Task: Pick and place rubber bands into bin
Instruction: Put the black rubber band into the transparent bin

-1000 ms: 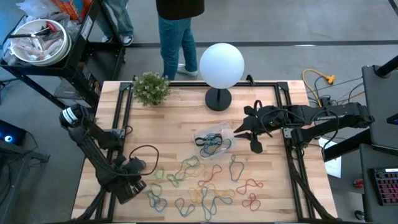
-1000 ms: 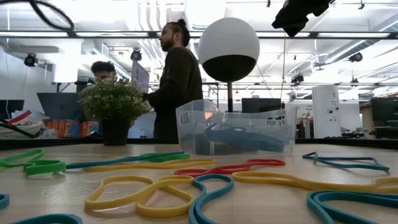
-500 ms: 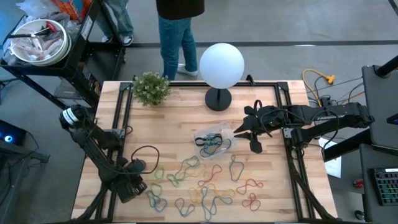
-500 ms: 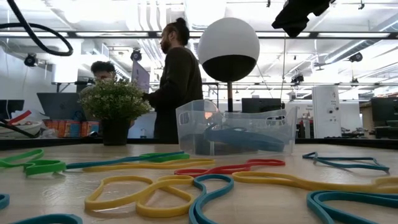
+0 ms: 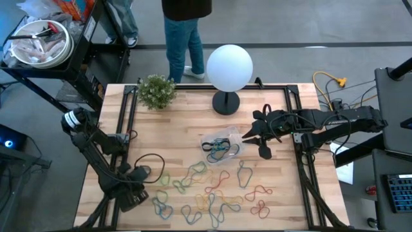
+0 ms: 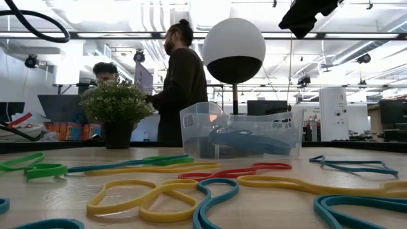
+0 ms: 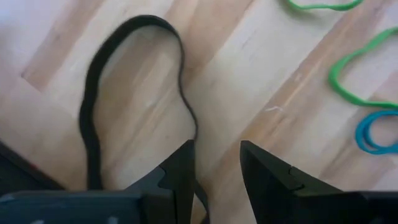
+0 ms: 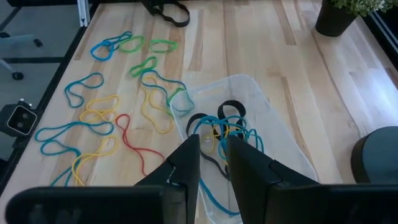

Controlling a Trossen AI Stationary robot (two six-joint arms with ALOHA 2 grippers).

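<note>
A black rubber band (image 7: 87,112) lies on the table under my left gripper (image 7: 217,168), which points down near the table's near left corner (image 5: 132,191), its fingertips apart. Many coloured rubber bands (image 5: 206,190) lie flat on the wood between the two arms. The clear bin (image 5: 222,147) stands at mid-table with several bands (image 8: 217,134) inside. My right gripper (image 8: 214,155) hovers nearly closed above the bin's right side (image 5: 255,142). My left gripper has the black band beneath its fingers (image 7: 180,180). One strand (image 7: 194,127) runs between the fingers and the other passes outside them. No pinch shows, since bare wood is visible between the fingertips. The loop bows out from under the fingers toward the far side.
A white globe lamp (image 5: 229,67) and a potted plant (image 5: 156,90) stand at the table's far edge, and a person (image 5: 187,32) stands behind it. A yellow cable (image 5: 331,87) lies off the table to the right. Bare wood lies left of the bin.
My left arm's black cable loop has swayed and changed shape beside my left gripper. Both arms have stayed nearly still.
</note>
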